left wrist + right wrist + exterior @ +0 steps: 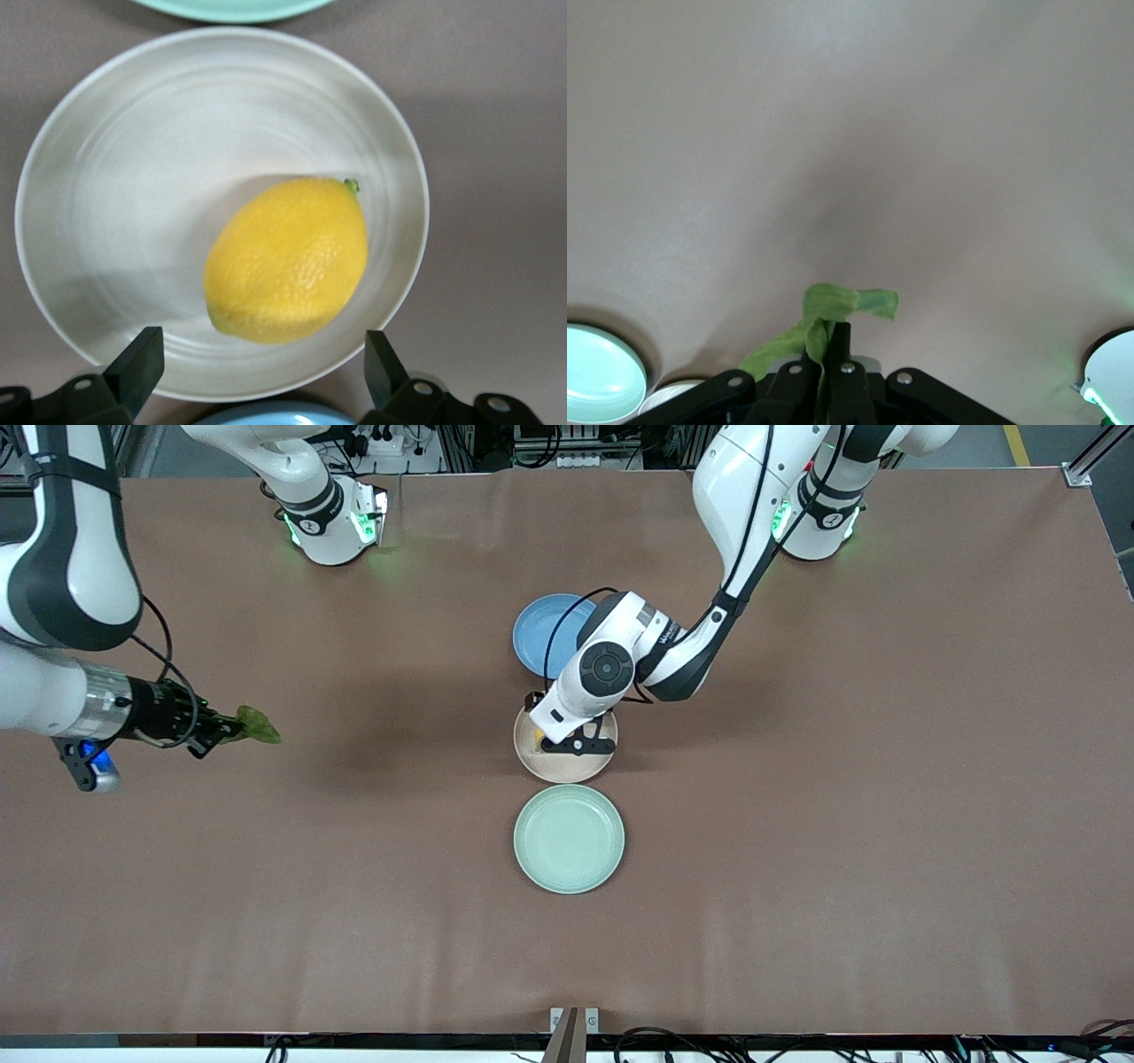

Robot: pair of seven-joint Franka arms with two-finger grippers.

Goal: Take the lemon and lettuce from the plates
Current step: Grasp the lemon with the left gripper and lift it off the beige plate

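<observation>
The yellow lemon [288, 258] lies in the beige-pink plate [124, 177] at the table's middle. My left gripper [263, 363] hangs open just above that plate [563, 772], one finger on each side of the lemon and neither touching it. In the front view the left hand [576, 746] covers most of the lemon [538, 737]. The pale mint plate [569, 838] sits nearer the front camera with nothing in it. My right gripper [232, 729] is shut on the green lettuce [258, 726], up in the air over bare table toward the right arm's end. The leaf [833, 310] sticks out past the fingertips [841, 335].
A blue plate [540, 633] lies beside the beige-pink one, farther from the front camera and partly under the left arm. Brown table [842, 797] spreads wide on both sides of the row of plates. The arm bases [332, 527] stand along the edge farthest from the front camera.
</observation>
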